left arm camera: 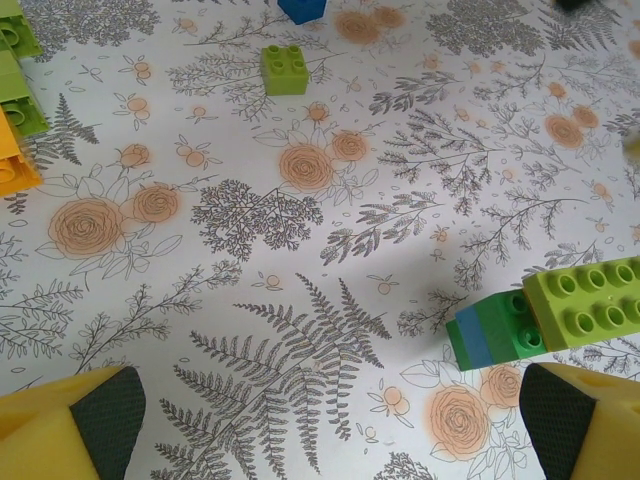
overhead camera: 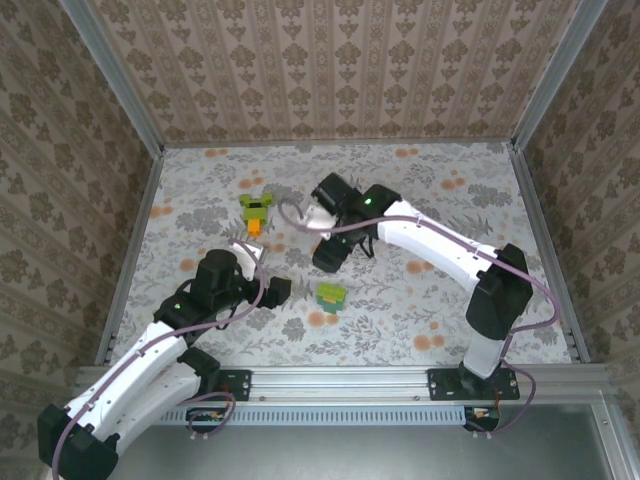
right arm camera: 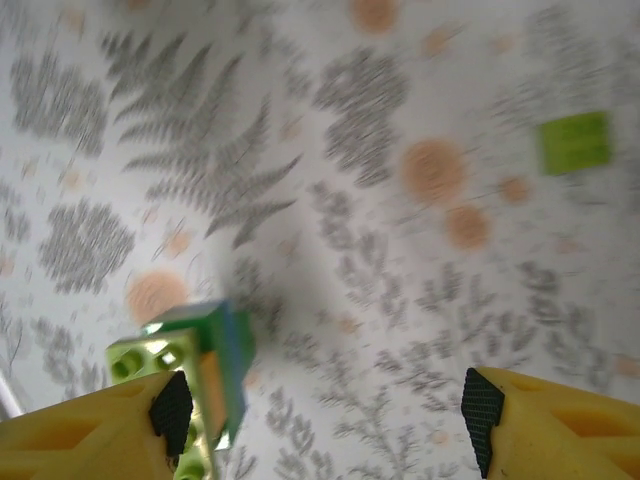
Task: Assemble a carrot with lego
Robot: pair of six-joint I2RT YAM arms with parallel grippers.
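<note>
The carrot [overhead camera: 256, 211], lime-green bricks with an orange tip, lies at the back left of the table; its edge shows at the left border of the left wrist view [left arm camera: 14, 110]. A small lego stack [overhead camera: 330, 296] of lime, dark green and blue bricks rests on the table between the arms. My left gripper [overhead camera: 272, 290] is open above the table, with the stack [left arm camera: 545, 312] just off its right finger. My right gripper [right arm camera: 328, 410] is open above the table, and the blurred stack [right arm camera: 200, 360] sits by its left finger, not clamped.
A loose lime brick [left arm camera: 285, 69] and a blue brick [left arm camera: 301, 8] lie further out in the left wrist view. The same lime brick [right arm camera: 573, 142] shows at the upper right of the right wrist view. Metal rails and patterned walls [overhead camera: 320, 70] enclose the floral table.
</note>
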